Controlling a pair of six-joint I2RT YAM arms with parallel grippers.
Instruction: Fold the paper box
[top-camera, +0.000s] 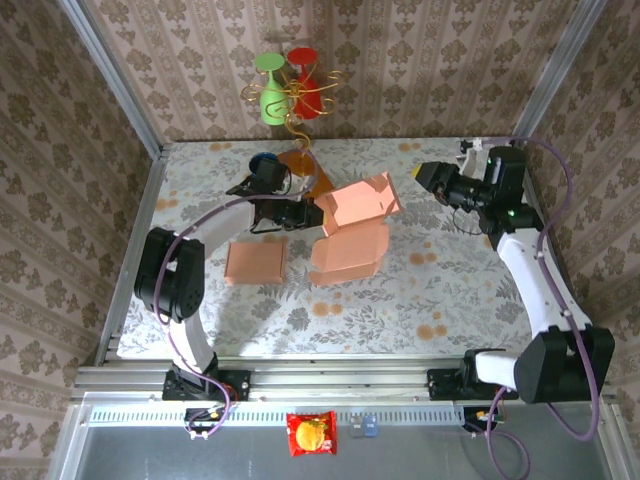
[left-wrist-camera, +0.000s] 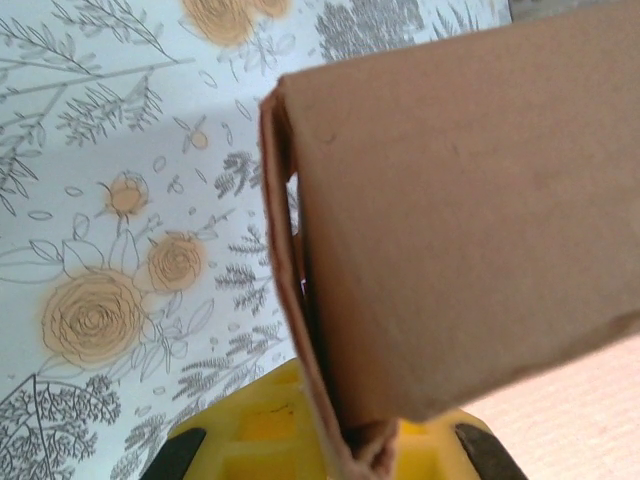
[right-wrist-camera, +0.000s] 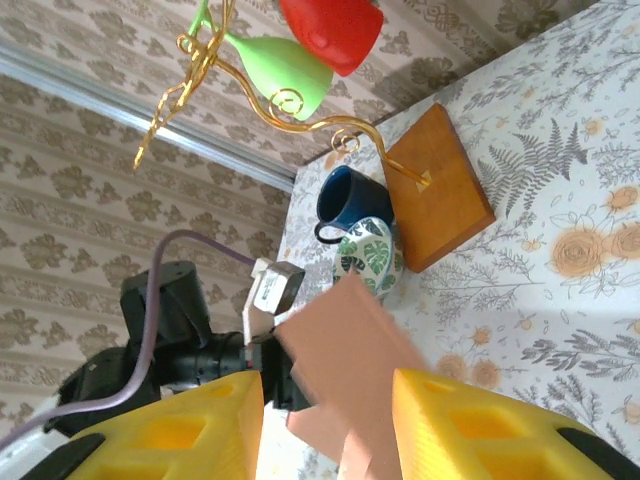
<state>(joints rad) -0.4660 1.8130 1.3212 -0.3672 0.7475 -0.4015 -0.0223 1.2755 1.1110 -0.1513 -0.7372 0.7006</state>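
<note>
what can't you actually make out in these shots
- Left wrist view: the paper box panel blocks the table behind it, and the left hand is cut off by the bottom edge.
- Top view: the blue item beside the snack packet is too small to identify.

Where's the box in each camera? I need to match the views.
Top external: box at table centre, lid open.
Left wrist: box on the right half, close up.
Right wrist: box at bottom centre.
Shared landmark: floral tablecloth.
</note>
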